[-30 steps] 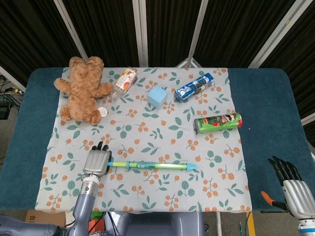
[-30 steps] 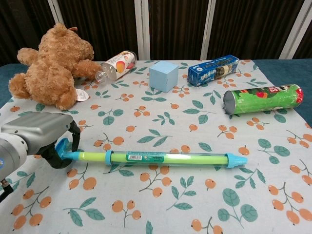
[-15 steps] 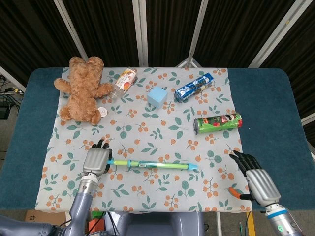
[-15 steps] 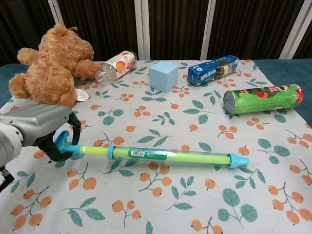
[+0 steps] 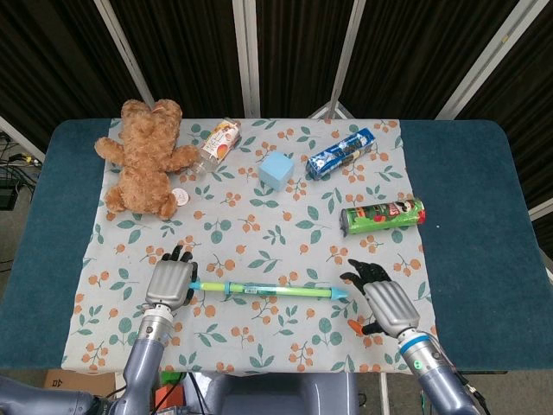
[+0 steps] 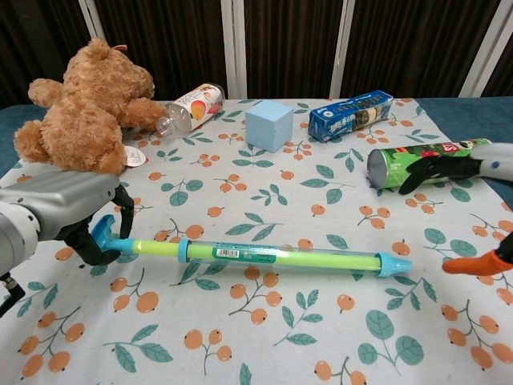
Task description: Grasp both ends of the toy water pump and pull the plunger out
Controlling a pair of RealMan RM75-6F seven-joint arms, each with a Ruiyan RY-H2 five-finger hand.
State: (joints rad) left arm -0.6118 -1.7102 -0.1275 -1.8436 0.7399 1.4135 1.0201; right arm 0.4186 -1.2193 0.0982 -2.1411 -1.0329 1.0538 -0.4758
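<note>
The toy water pump (image 5: 268, 290) (image 6: 264, 255) lies across the near part of the floral cloth, a green tube with a blue nozzle (image 6: 393, 265) pointing right. My left hand (image 5: 170, 284) (image 6: 68, 212) grips its blue handle (image 6: 102, 233) at the left end, fingers curled around it and the handle raised slightly. My right hand (image 5: 384, 304) (image 6: 449, 166) hovers just right of the nozzle with fingers spread and holds nothing. Its orange thumb tip (image 6: 473, 263) shows low at the right, apart from the nozzle.
A green chips can (image 5: 383, 214) lies right of centre, just behind the right hand. Farther back are a blue snack pack (image 5: 341, 153), a light blue cube (image 5: 276, 170), a tipped bottle (image 5: 217, 143) and a brown teddy bear (image 5: 147, 156).
My right hand has come in from the table's right front corner to just beside the pump's nozzle. The left hand keeps its grip; the pump shifted slightly.
</note>
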